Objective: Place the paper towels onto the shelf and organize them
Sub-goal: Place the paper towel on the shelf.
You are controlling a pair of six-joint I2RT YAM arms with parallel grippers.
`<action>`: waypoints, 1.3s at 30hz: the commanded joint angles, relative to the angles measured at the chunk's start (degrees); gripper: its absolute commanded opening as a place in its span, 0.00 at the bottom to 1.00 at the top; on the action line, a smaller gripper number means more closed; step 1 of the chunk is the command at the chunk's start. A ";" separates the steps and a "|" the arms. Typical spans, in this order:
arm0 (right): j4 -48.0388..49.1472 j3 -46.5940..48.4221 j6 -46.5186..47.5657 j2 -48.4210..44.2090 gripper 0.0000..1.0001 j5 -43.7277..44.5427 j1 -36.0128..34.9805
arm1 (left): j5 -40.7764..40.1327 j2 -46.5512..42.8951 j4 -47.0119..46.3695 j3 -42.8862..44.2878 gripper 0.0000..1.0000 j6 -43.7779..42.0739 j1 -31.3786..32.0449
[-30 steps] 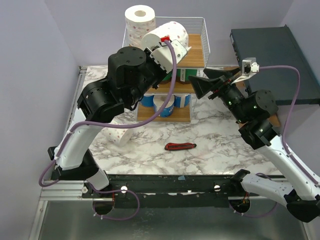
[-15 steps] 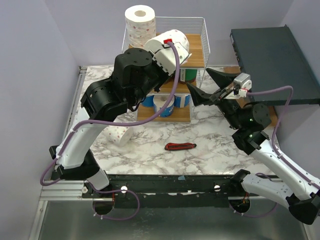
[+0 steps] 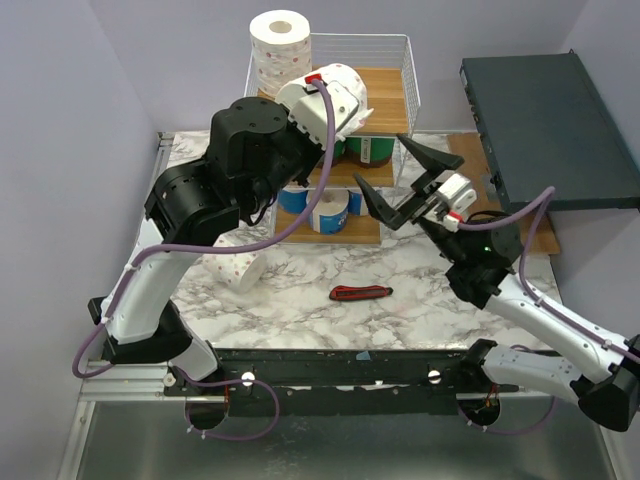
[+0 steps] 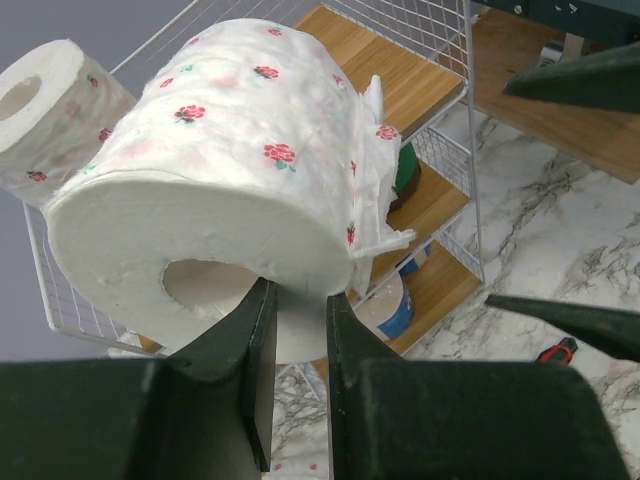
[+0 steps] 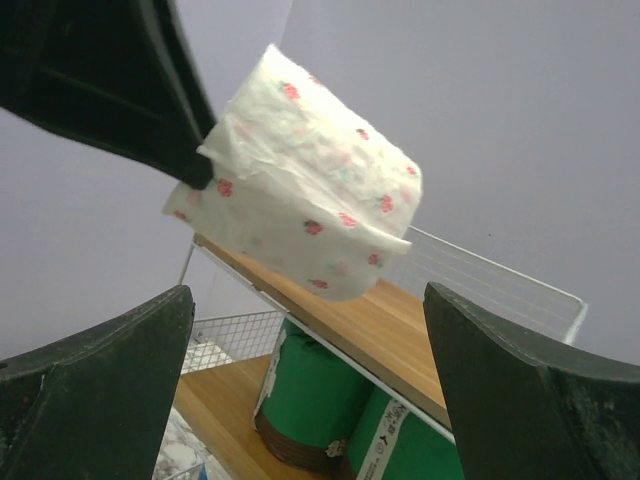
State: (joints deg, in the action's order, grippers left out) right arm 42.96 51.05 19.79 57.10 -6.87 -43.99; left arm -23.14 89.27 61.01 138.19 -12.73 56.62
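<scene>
Marble-patterned table (image 3: 420, 280): bears a white wire shelf (image 3: 405, 62) at the rear, a white dotted roll (image 3: 235, 268) lying on its side at the left, and a red-and-black utility knife (image 3: 361, 293) near the middle. Shelf, three wooden tiers: upright white roll (image 3: 279, 45) on the top tier's rear left corner, green-wrapped rolls (image 3: 375, 150) on the middle, blue-wrapped rolls (image 3: 335, 210) on the bottom.

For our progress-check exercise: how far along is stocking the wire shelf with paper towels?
Done: one white rose-dotted paper towel roll stands on the white wire shelf's top wooden tier; green-wrapped rolls and blue-wrapped rolls occupy lower tiers. In hand: the left end effector grips another dotted roll above that tier. Left: the loose dotted roll lying on the marble table.
</scene>
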 commanded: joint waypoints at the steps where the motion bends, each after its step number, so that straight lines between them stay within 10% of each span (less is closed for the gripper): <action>1: 4.69 -0.18 12.50 3.69 1.00 3.03 -5.64 | 2.60 -0.29 -2.70 0.59 0.09 0.16 -1.80; 24: 48.93 2.74 40.13 30.68 1.00 21.26 -17.86 | 5.90 2.02 -3.80 1.13 0.12 0.60 -4.33; 39: 59.31 4.57 46.75 36.81 1.00 19.22 -19.84 | 3.64 2.72 -3.71 -1.56 0.12 -0.10 -5.99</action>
State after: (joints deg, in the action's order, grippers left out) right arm 83.68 54.59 63.75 93.84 12.95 -63.13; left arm -18.15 91.50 60.03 137.34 -12.19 51.37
